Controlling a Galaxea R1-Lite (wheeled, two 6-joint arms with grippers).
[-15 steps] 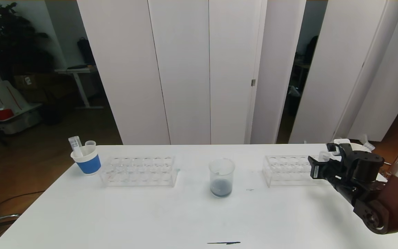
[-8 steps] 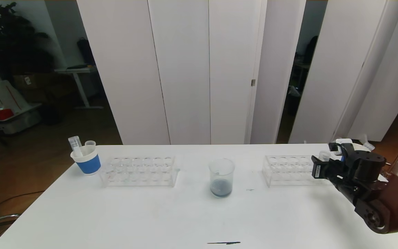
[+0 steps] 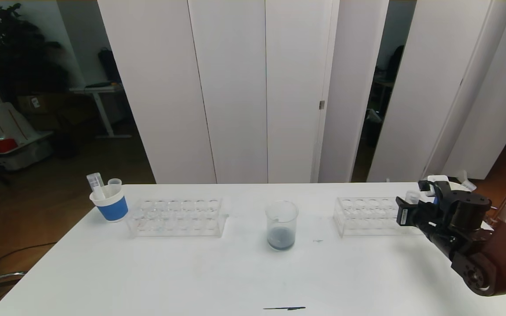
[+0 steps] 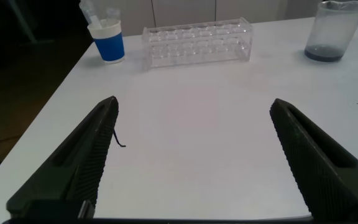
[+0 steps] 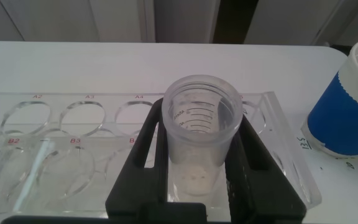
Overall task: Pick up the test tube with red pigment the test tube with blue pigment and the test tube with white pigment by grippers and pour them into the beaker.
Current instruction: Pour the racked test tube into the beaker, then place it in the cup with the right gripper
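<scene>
My right gripper (image 3: 412,206) is at the right end of the right-hand clear rack (image 3: 367,216), shut on the test tube with white pigment (image 3: 411,196). In the right wrist view the tube (image 5: 201,121) stands upright between the black fingers (image 5: 146,155), with cream-white liquid at its bottom, over the rack's second-to-last column of holes. The beaker (image 3: 282,226) stands at mid-table and holds a little grey-blue liquid; it also shows in the left wrist view (image 4: 330,31). My left gripper (image 4: 194,109) is open and empty above the near left table. Tubes with red or blue pigment are not in view.
A second clear rack (image 3: 176,217) stands left of the beaker. A blue-banded paper cup (image 3: 110,205) with empty tubes sits at the far left. Another blue-banded cup (image 5: 347,106) stands just right of the right rack (image 5: 73,124). A dark pen-like mark (image 3: 284,308) lies near the front edge.
My right gripper, holding the tube, has shifted slightly to the right at the rack's end. Nothing else has moved.
</scene>
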